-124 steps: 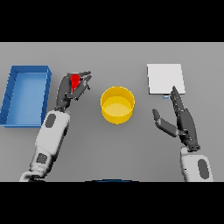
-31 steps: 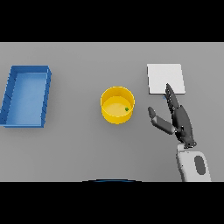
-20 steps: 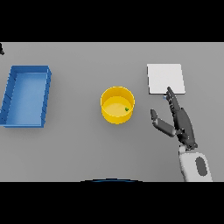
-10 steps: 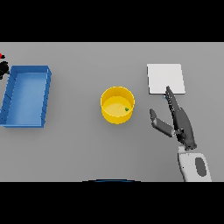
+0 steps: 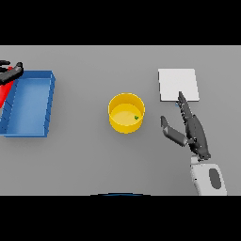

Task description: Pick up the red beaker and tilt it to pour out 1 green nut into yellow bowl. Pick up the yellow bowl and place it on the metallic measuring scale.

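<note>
The yellow bowl [image 5: 123,128] stands at the table's middle with one green nut [image 5: 136,117] inside near its right wall. The metallic scale [image 5: 178,84] is a pale square plate at the back right. My right hand [image 5: 190,128] lies open between bowl and scale, fingers straight and pointing at the scale's front edge, thumb stretched toward the bowl, touching neither. My left hand [image 5: 11,70] shows only partly at the far left edge, curled round the red beaker [image 5: 4,93], which hangs tilted over the left side of the blue bin.
A blue rectangular bin [image 5: 47,108] sits at the left of the table, open at the top. Bare grey table lies between the bin and the bowl and in front of the bowl.
My left hand with the red beaker has come back into view at the far left and moved down over the blue bin. The right hand has barely shifted.
</note>
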Controlling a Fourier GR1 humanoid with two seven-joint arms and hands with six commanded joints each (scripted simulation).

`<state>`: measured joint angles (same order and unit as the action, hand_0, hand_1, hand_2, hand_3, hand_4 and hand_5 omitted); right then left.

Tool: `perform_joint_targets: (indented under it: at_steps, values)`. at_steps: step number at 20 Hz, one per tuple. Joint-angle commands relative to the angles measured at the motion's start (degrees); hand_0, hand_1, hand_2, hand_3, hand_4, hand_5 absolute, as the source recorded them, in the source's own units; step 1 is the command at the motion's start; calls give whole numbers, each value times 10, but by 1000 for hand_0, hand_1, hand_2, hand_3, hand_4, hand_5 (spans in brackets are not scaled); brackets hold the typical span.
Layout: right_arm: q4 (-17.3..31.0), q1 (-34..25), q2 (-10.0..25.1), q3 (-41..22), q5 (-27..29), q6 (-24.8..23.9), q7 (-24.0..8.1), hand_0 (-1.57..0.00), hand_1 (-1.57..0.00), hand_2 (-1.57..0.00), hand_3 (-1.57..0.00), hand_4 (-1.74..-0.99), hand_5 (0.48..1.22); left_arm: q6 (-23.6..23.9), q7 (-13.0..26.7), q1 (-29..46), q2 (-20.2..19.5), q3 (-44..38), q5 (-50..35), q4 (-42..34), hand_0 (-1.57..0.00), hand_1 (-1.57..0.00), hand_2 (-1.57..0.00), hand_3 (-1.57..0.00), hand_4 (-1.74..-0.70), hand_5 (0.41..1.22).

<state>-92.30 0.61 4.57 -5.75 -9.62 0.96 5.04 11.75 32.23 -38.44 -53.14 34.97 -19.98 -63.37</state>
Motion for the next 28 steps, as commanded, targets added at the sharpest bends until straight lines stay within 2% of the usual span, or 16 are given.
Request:
perform_joint_targets:
  at_steps: [1, 2, 4, 6, 8, 11, 12, 14, 16, 17, 20, 23, 25, 28]
  values:
    - [0, 1, -2, -2, -3, -2, -4, 1, 1, 1, 1, -1318, 725, -10, 3, 1, -3, 4, 0, -5, -502, -425, -382, -237, -830, 678]
    - [11, -4, 1, 2, -1, 1, -8, 1, 1, 1, 1, -1316, 724, -18, 13, -4, -3, 15, 9, -5, -402, -340, -305, -189, -807, 667]
    - [11, -3, 4, 2, -1, 3, 6, 1, 1, 1, 1, -1310, 721, -28, 27, -11, -3, 25, 17, 0, -257, -217, -195, -121, -783, 653]
    - [10, -3, 7, 1, -12, -4, 3, 1, 1, 1, 1, -1307, 717, -35, 24, -8, -5, 27, 19, 4, -164, -138, -124, -77, -775, 655]
    - [10, -2, 8, -1, -16, -5, 0, 1, 1, 1, 1, -1300, 717, -21, 27, -14, 1, 38, 37, 0, -105, -88, -79, -49, -746, 655]
    - [-3, -4, 2, -9, -17, -3, -20, 1, 1, 1, 1, -1277, 704, 2, 4, -5, 8, 33, 39, 2, -53, -45, -40, -25, -730, 661]
    - [-11, -5, 6, -16, -43, -17, -38, 1, 1, 1, 1, -1281, 688, 5, 1, -7, 6, 27, 36, 6, -42, -36, -32, -19, -728, 664]
    - [-1, -31, 25, -24, -79, -22, -61, 1, 1, 1, 1, -1222, 662, 12, -16, -8, 11, 22, 36, 13, -27, -22, -20, -12, -718, 675]
    - [-1, -58, 43, -40, -74, 18, -27, -13, 1, 1, 1, -1167, 672, 18, -21, -8, 16, 20, 33, 11, -17, -14, -12, -7, -720, 685]
    - [0, -74, 59, -48, -72, 43, -17, -10, 1, 1, 1, -1174, 680, 22, -27, -2, 15, 19, 31, 4, -13, -11, -10, -6, -722, 693]
    - [26, -128, 98, -84, -119, 83, -15, -5, 1, 1, 1, -1254, 666, 24, -23, -7, 20, 18, 30, 10, -6, -5, -5, -2, -738, 709]
    - [50, -178, 129, -131, -187, 108, -29, -2, 1, 1, 1, -1243, 638, 22, -30, -3, 18, 18, 27, 4, -3, -2, -2, -1, -744, 709]
    - [60, -212, 148, -164, -227, 126, -17, -1, 1, 1, 1, -1230, 620, 22, -34, 3, 12, 15, 23, 2, -1, -1, -1, 0, -747, 711]
    - [82, -257, 161, -194, -253, 161, -11, 0, 1, 1, 1, -1235, 618, 26, -40, 4, 14, 14, 22, -3, 0, 0, 0, 0, -753, 714]
